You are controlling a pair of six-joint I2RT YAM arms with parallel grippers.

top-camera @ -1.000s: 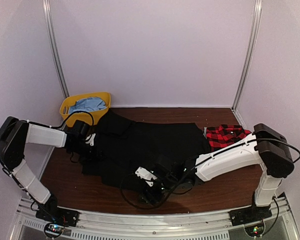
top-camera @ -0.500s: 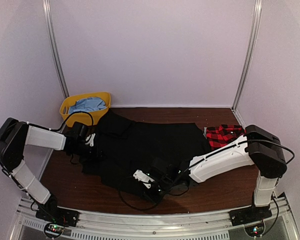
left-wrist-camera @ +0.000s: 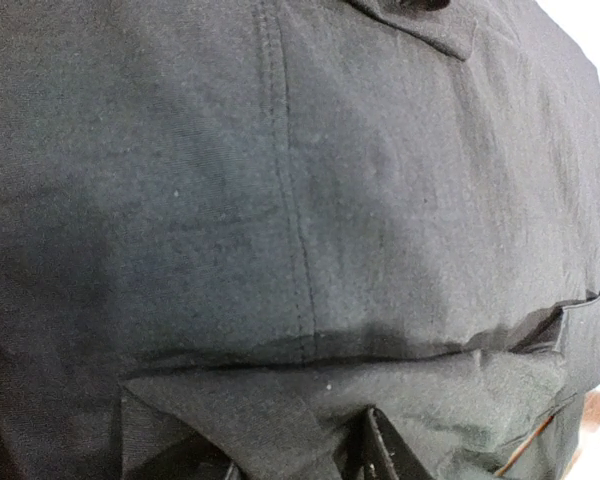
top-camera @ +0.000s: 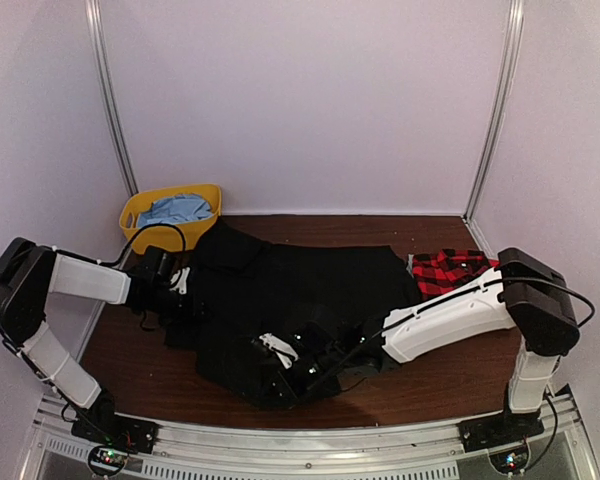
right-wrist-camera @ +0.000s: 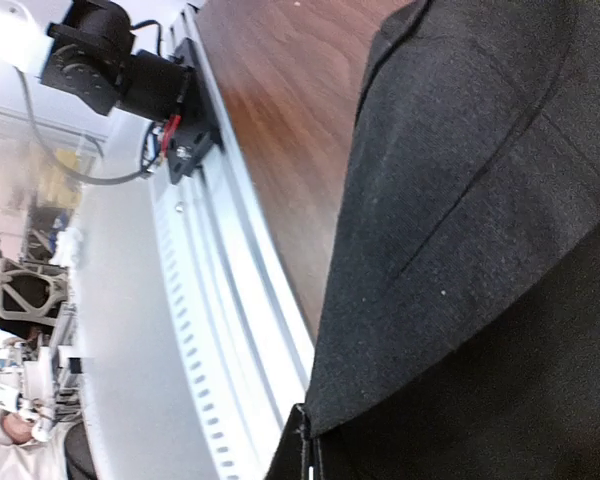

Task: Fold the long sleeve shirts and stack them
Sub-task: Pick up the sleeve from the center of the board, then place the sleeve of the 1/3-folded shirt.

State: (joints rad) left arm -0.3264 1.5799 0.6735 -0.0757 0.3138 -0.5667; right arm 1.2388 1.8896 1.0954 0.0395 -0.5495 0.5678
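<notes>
The black shirt [top-camera: 310, 285] lies spread across the middle of the brown table [top-camera: 460, 372], collar end toward the back left, its near hem reaching almost to the front edge. The red-and-black plaid shirt [top-camera: 448, 270] sits folded at the right rear, just beside the black one. The right gripper [right-wrist-camera: 305, 450] is clenched on the black shirt's near hem, the cloth rising from its pinched tips above the metal rail [right-wrist-camera: 210, 330]. The left gripper [left-wrist-camera: 280, 462] rests at the shirt's left edge, fingers apart with black cloth across them; whether it grips cannot be told. A yellow bin [top-camera: 208, 192] holding blue cloth [top-camera: 175, 210] stands at the back left corner.
</notes>
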